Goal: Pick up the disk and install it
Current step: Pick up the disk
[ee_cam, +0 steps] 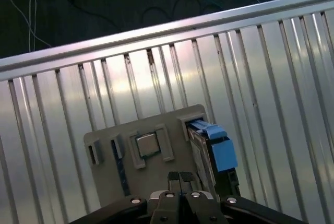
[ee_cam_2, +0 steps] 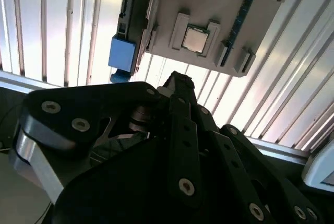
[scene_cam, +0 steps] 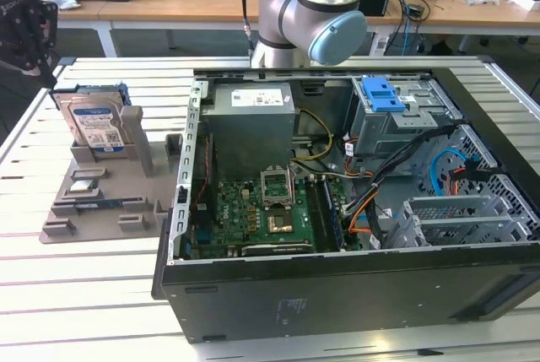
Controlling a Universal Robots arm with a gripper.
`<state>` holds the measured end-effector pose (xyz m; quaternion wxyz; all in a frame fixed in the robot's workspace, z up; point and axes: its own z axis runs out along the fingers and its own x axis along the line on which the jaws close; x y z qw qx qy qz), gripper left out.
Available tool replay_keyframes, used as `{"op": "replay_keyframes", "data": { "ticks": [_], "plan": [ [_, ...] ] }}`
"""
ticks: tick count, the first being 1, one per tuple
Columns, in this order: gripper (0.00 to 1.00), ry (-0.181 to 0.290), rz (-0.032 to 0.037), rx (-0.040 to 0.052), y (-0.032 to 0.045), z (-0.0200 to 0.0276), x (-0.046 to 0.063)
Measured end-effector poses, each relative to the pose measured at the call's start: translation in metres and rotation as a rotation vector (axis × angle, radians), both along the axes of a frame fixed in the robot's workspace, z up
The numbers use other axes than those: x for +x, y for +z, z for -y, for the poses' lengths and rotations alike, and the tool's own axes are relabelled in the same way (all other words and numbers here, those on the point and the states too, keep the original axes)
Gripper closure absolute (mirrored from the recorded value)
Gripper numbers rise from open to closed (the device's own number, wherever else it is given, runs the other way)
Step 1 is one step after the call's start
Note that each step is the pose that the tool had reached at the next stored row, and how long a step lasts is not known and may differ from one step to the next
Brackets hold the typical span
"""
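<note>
Disk point(scene_cam: 91, 126): silver, blue-framed, labelled

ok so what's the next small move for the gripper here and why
Probably open the fingers. In the first wrist view the gripper is shut on nothing, its tips pressed together above the grey fixture. The disk stands on edge in that fixture beside the tips, untouched. Shut fingers could not straddle it.
</note>
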<state>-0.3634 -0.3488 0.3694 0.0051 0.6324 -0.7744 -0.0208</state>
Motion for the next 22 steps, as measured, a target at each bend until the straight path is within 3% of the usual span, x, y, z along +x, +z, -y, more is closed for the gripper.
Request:
{"op": "replay_keyframes", "data": {
  "ticks": [1,3,8,13,15,19,22],
  "plan": [
    [0.89,0.014,0.0,0.0,0.0,0.0,0.0],
    [0.89,0.098,0.0,0.0,0.0,0.0,0.0],
    [0.89,0.194,0.0,0.0,0.0,0.0,0.0],
    [0.89,0.198,0.0,0.0,0.0,0.0,0.0],
    [0.83,0.198,0.0,0.0,0.0,0.0,0.0],
    [0.58,0.198,0.0,0.0,0.0,0.0,0.0],
    [0.52,0.199,0.0,-0.0006,-0.0002,-0.0019,0.0]
  ]
}}
